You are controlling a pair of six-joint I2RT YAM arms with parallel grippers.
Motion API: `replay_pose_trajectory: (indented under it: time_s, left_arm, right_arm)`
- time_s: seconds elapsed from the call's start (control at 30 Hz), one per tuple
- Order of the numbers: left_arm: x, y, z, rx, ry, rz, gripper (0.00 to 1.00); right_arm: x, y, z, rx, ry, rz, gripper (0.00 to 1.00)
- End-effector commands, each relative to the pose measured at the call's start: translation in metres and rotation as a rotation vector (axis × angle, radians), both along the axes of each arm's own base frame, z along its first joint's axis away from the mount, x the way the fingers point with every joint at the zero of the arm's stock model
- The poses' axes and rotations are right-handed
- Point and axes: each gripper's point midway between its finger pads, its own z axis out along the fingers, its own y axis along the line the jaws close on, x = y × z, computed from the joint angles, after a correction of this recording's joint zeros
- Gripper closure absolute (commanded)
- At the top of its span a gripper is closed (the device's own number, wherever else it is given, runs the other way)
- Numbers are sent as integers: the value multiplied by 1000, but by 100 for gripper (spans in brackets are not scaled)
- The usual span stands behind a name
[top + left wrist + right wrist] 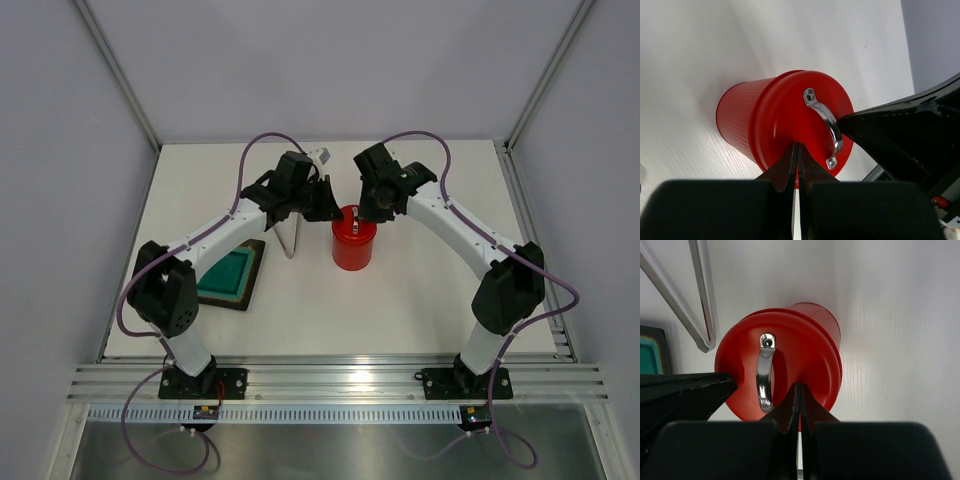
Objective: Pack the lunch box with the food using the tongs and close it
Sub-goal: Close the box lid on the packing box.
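The red lunch box point(353, 250) stands upright mid-table with its round red lid point(790, 115) on top, silver handle point(826, 122) showing. My left gripper point(797, 148) is shut, empty, its tips resting on the lid's near rim. From the opposite side my right gripper point(799, 388) is also shut and empty, tips on the lid point(800, 355) beside the handle point(765, 372). From above, the left gripper point(335, 213) and right gripper point(366, 215) meet over the lid. The silvery tongs point(291, 252) lie on the table left of the box, also seen as tongs point(701, 285). No food is in view.
A black square tray with a teal mat point(232, 276) lies at the left, partly under the left arm. Grey walls enclose the white table, and a metal rail runs along the near edge.
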Motion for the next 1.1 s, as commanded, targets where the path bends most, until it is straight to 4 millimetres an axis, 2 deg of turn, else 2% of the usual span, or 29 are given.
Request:
replay_pose_trajectory:
  time_s: [0.0, 0.07, 0.1, 0.23, 0.27, 0.43, 0.5, 0.63, 0.67, 0.73, 0.77, 0.83, 0.87, 0.97, 1.07]
  left_arm:
    - [-11, 16, 3, 54, -24, 21, 100]
    - [-10, 21, 14, 68, -53, 32, 100]
    - [-6, 21, 28, 58, -82, 38, 100]
    - [-4, 23, 44, 54, -109, 45, 100]
    - [-3, 23, 45, 56, -113, 48, 100]
    - [-1, 29, 45, 66, -111, 81, 100]
    - [-1, 34, 45, 63, -108, 103, 100]
    - [6, 68, 48, 153, -155, 233, 100]
    - [10, 81, 54, 174, -186, 290, 100]
    - [11, 95, 50, 171, -170, 324, 100]
    - [10, 98, 53, 154, -172, 324, 100]
    - [8, 102, 46, 130, -146, 310, 100]
    - [8, 104, 46, 130, -144, 312, 100]
    - [6, 106, 40, 139, -131, 312, 100]
    - [6, 102, 38, 126, -126, 300, 100]
  right_arm:
    - [-10, -1, 5, 14, 18, 13, 100]
    - [-5, 0, 23, 23, -17, 12, 100]
    - [-2, -1, 30, 23, -34, 7, 100]
    - [5, 3, 54, 44, -84, 13, 100]
    - [7, 5, 61, 54, -94, 15, 100]
    - [9, 22, 67, 103, -86, 60, 100]
    - [8, 31, 63, 98, -76, 82, 100]
    - [4, 51, 62, 103, -78, 127, 100]
    - [4, 56, 60, 103, -76, 137, 100]
    - [7, 58, 50, 88, -58, 136, 100]
    - [8, 58, 46, 81, -55, 133, 100]
    - [9, 58, 33, 66, -36, 133, 100]
    - [8, 58, 18, 49, -9, 130, 100]
    - [4, 56, -9, 18, 57, 122, 100]
    - [0, 55, -8, 2, 57, 119, 100]
